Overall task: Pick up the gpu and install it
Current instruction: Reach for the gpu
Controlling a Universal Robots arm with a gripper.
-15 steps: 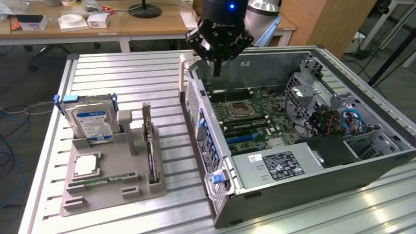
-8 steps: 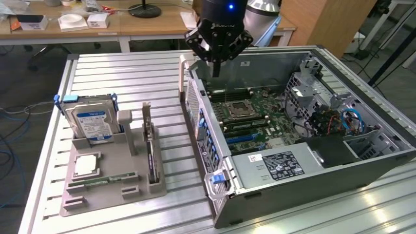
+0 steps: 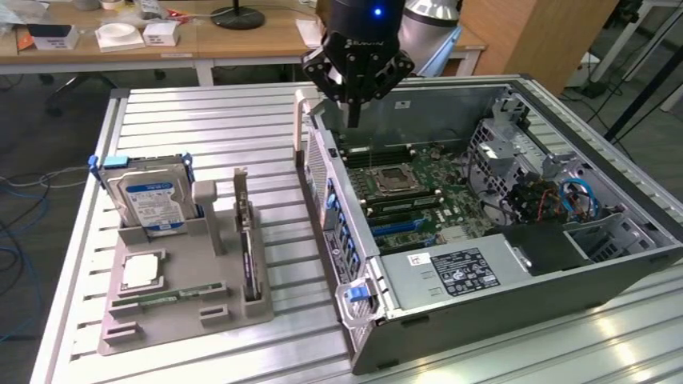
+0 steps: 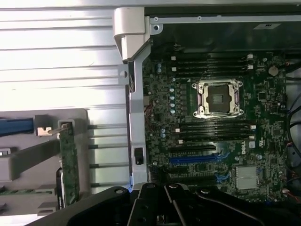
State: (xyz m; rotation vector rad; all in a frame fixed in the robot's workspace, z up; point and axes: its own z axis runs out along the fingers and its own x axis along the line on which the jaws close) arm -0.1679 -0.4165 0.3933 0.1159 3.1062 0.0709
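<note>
Exterior view: gripper (image 3: 353,118) hangs over the rim of the open PC case (image 3: 555,308), fingers pressed together, nothing in them. The gpu (image 3: 249,248) stands on edge in the gray holder (image 3: 181,316) beside the case. Wrist view: I see the gpu just outside the case wall, motherboard (image 4: 211,136) inside.

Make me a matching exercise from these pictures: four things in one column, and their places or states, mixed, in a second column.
1 gpu
2 hard drive
3 processor socket
4 gripper

a over the case's edge
b on the motherboard
c upright, blue-white label
d on edge in the holder's slot nearest the case

Pairs: 1-d, 2-c, 3-b, 4-a
</note>
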